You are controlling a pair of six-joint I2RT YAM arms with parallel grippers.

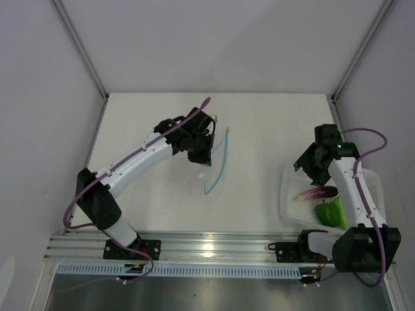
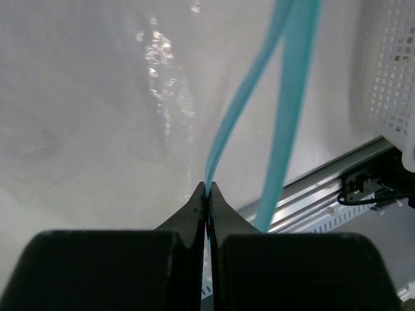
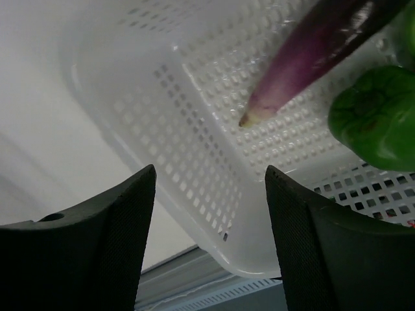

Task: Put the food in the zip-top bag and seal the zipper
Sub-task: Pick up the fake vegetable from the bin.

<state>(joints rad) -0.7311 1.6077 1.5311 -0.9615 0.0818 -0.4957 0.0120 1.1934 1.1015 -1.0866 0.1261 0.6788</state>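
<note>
The clear zip-top bag (image 1: 217, 162) lies mid-table, its light-blue zipper (image 1: 219, 165) spread in two strips, so the mouth stands open. My left gripper (image 1: 206, 154) is shut on one zipper strip (image 2: 224, 139); the other strip (image 2: 288, 116) hangs beside it. My right gripper (image 1: 302, 167) is open and empty, at the far left edge of the white basket (image 1: 288, 194). In the basket lie a purple-pink food piece (image 1: 318, 192) and a glossy green one (image 1: 331, 212); both show in the right wrist view, the purple one (image 3: 305, 55) and the green one (image 3: 373, 113).
The white perforated basket (image 3: 194, 129) sits at the table's right side, near the right arm. It also shows at the right edge of the left wrist view (image 2: 392, 71). An aluminium rail (image 1: 207, 245) runs along the near edge. Grey walls enclose the table.
</note>
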